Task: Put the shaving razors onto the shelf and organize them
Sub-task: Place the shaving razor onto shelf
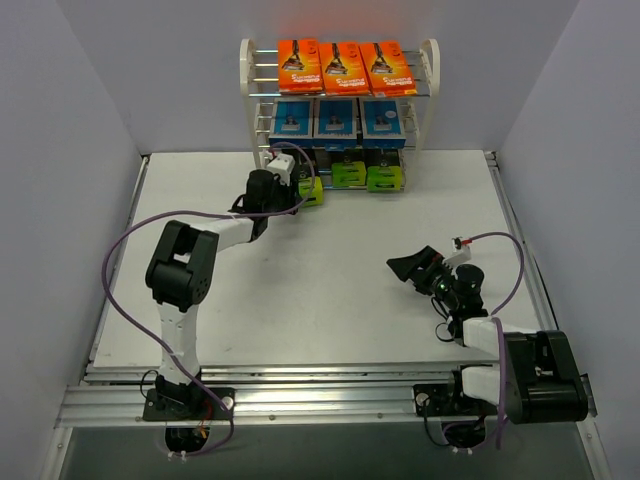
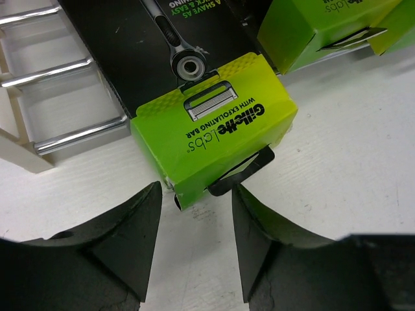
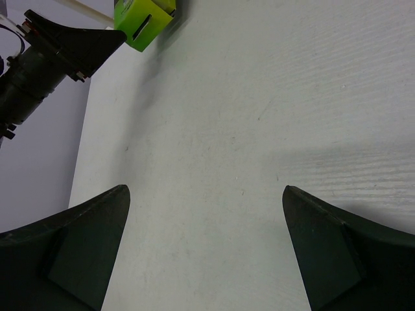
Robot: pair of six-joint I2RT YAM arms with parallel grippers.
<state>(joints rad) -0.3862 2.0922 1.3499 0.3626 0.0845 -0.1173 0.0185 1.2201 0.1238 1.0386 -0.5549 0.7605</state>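
White table (image 1: 330, 280): left gripper (image 2: 196, 189) part-open just near of a lime-green razor box (image 2: 214, 139) on the shelf (image 1: 432, 62); right gripper (image 3: 206, 194) wide open.

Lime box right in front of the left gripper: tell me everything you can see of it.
Cardboard lime box, lime-green at the near end, black beyond, printed with a razor head and "Gillette Labs with exfoliating bar". A black hang tab sticks out of the near end. It lies skewed on the bottom shelf, its near end jutting out past the front rail. The left gripper straddles its near corner; no contact visible.
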